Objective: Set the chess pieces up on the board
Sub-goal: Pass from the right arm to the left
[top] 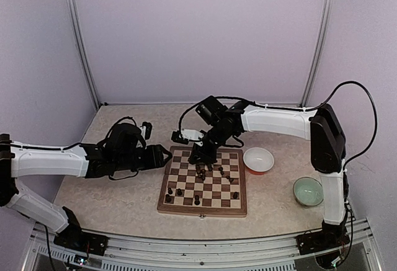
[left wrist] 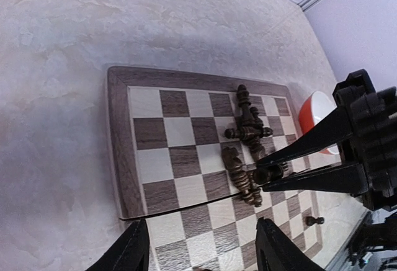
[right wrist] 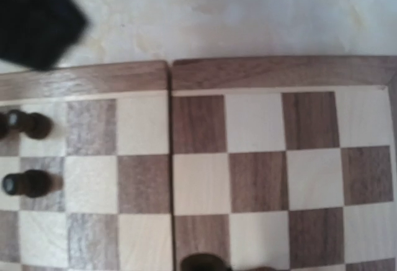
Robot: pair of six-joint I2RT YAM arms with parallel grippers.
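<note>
The right hand [left wrist: 268, 175] is down at the heap [top: 211, 170] of chess pieces [left wrist: 248, 132], its fingers drawn together on one chess piece [left wrist: 273, 172] that lies on its side. The long axis of that piece appears to run across the fingers. The heap lies on the far rows of the board [top: 201, 211], strung from mid-board toward the right side, directly under this hand, so the right hand is the nearer. The left hand [top: 165, 155], fingers apart and empty, hovers beside the far left corner, with the heap to its right. Count: one board; about six pieces in the heap, where overlap prevents certainty; five single pieces [top: 179, 191] on the near rows; two bowls [top: 258, 159] on the desk [top: 111, 190], right of the board.
</note>
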